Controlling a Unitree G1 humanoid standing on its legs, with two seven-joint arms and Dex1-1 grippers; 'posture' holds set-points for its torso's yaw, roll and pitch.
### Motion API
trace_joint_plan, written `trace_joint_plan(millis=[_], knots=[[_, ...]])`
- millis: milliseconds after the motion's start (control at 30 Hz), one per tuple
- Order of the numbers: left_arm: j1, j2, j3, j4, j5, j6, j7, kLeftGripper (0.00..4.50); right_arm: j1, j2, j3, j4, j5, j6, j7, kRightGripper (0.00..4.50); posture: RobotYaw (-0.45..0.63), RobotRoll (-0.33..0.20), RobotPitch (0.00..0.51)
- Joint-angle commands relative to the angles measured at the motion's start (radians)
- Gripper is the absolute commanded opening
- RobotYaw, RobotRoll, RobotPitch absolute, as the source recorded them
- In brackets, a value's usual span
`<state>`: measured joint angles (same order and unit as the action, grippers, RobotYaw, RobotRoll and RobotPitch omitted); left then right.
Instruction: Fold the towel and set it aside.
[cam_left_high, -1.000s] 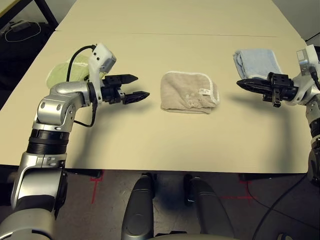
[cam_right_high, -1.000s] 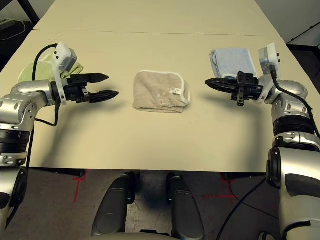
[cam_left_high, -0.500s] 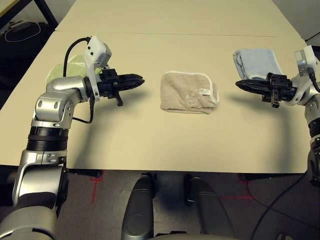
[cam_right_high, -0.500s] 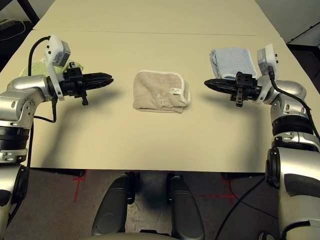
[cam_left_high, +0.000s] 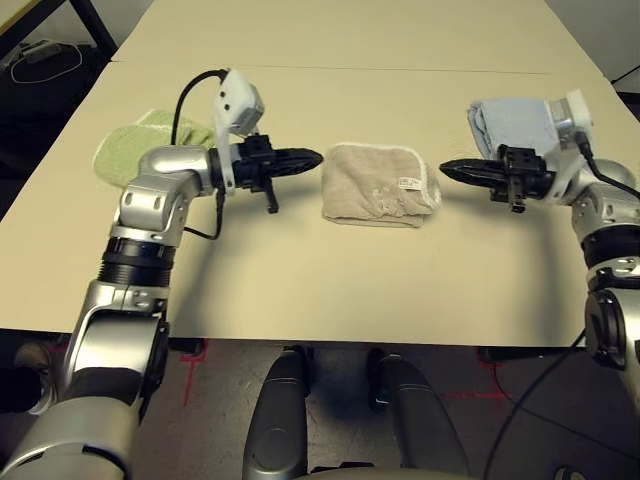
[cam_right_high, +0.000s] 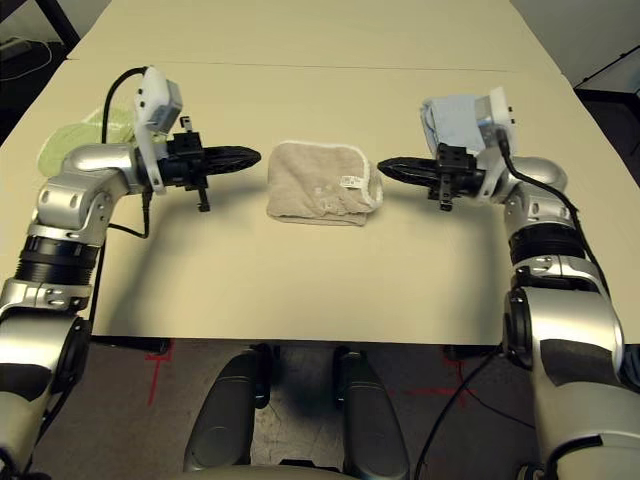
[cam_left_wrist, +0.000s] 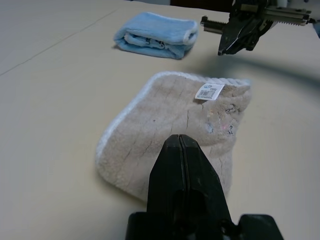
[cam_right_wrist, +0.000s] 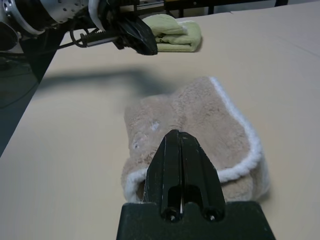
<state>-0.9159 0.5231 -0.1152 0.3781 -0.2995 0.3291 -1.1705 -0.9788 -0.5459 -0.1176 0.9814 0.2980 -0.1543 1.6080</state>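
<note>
On your left, the left tool (cam_left_high: 312, 157) hangs clenched and empty, its tip just beside the towel's (cam_left_high: 378, 184) near edge. The towel lies already folded in the middle of the table (cam_left_high: 330, 280), between the two tools. Expect it to be light, soft and floppy, not slippery: the terry pile should grip well, but loose layers will sag and come apart. Judging by its shape, you'd best pinch through all layers at the white-stitched edge. On your right, the right tool (cam_left_high: 448, 168) is also clenched, holding nothing, close to the tagged end.
</note>
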Motion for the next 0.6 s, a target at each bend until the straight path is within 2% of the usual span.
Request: trace_joint_plan(millis=[33, 300, 600], knots=[[-0.029, -0.029, -0.031, 0.04, 0.026, -0.021, -0.027, 0.06, -0.01, 0.015, 0.021, -0.004, -0.017, -0.01, 0.005, 0.0, 0.17, 0.0, 0.209], [-0.046, -0.103, -0.07, 0.069, 0.055, -0.008, -0.034, 0.06, -0.003, 0.045, 0.079, -0.024, -0.085, -0.034, -0.048, 0.0, 0.17, 0.0, 0.212], [-0.034, -0.121, -0.134, 0.116, 0.119, 0.016, -0.036, 0.06, 0.007, 0.028, 0.177, -0.003, -0.21, -0.066, -0.116, 0.0, 0.17, 0.0, 0.214]])
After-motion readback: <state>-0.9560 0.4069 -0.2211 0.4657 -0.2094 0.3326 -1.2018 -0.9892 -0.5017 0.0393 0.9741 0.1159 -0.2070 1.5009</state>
